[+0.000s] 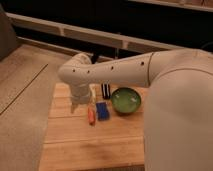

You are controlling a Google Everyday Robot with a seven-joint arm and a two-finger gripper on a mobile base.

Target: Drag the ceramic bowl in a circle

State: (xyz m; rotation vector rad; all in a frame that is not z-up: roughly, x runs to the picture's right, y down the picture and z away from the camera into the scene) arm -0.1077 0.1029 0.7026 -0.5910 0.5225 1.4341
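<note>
The ceramic bowl (126, 100) is round, shallow and glossy green with a darker rim. It sits on the wooden table (85, 145) at the right, just left of my arm's large white shell. My white arm (115, 70) reaches from the right across the table and bends down at the left. The gripper (75, 106) hangs at its end, some way above the table's left part, well left of the bowl and apart from it. It holds nothing that I can see.
An orange stick-like object (91, 116) and a blue packet (102, 111) lie between the gripper and the bowl. A small dark item (105, 90) stands behind them. The table's left edge (50, 112) drops to a pale floor. A dark wall with a rail runs behind.
</note>
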